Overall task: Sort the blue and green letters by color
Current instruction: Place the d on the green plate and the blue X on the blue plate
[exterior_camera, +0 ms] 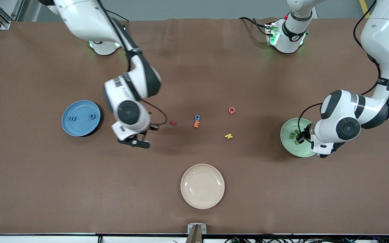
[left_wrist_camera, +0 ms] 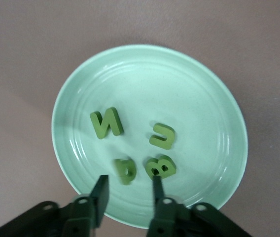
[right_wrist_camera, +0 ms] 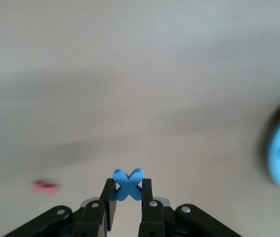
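Note:
My right gripper (right_wrist_camera: 128,191) is shut on a blue letter X (right_wrist_camera: 128,183). It hangs over the brown table (exterior_camera: 46,175) between the blue plate (exterior_camera: 79,129) and a red letter (exterior_camera: 172,123). Two blue letters, an E (exterior_camera: 73,118) and a G (exterior_camera: 92,116), lie on that plate. Another blue letter (exterior_camera: 197,117) lies mid-table. My left gripper (left_wrist_camera: 128,191) is open just above the pale green plate (left_wrist_camera: 145,64). On the plate lie several green letters: N (left_wrist_camera: 107,123), C (left_wrist_camera: 162,136), B (left_wrist_camera: 160,167) and P (left_wrist_camera: 125,171).
Mid-table lie an orange E (exterior_camera: 197,124) touching the blue letter, a pink Q (exterior_camera: 231,110) and a yellow K (exterior_camera: 228,136). A beige plate (exterior_camera: 202,199) sits nearer the front camera. The green plate (exterior_camera: 302,150) is at the left arm's end.

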You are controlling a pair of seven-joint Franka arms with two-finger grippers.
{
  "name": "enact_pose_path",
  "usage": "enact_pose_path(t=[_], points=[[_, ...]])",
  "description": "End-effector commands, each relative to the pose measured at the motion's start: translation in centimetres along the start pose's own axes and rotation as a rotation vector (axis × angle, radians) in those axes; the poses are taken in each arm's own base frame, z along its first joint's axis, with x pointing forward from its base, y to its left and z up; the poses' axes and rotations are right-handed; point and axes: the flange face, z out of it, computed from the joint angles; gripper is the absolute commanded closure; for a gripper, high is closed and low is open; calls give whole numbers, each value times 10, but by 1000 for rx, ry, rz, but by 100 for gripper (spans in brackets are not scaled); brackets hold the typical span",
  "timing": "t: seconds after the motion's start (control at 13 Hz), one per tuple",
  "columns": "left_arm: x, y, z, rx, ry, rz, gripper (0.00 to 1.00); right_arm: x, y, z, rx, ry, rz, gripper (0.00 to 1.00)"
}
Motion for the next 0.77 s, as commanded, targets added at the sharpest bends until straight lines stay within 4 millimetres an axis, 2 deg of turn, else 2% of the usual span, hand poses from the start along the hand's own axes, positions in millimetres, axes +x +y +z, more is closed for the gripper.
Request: enact_pose_path(t=[0.0, 0.08, 0.15, 0.23, 0.46, 0.54, 0.69], points=[[0, -21, -48, 21, 84, 129, 0, -18, 72, 13, -20, -13, -98, 99], [9, -31, -72, -1, 115, 176, 0, -23, 99, 20, -1, -8, -135, 99], [16, -32, -93, -23, 143, 240, 0, -26, 130, 29, 20, 0, -172, 99], [21, -32, -107, -44, 160, 302, 0, -30, 151, 38, 32, 3, -204, 99], [29, -32, -178, -101, 267, 402, 0, -32, 213, 63, 63, 11, -255, 99], [21, -35, -217, -102, 315, 407, 0, -30, 235, 74, 74, 11, -272, 98], [7, -39, -272, -101, 355, 400, 0, -30, 266, 88, 88, 7, -303, 95]])
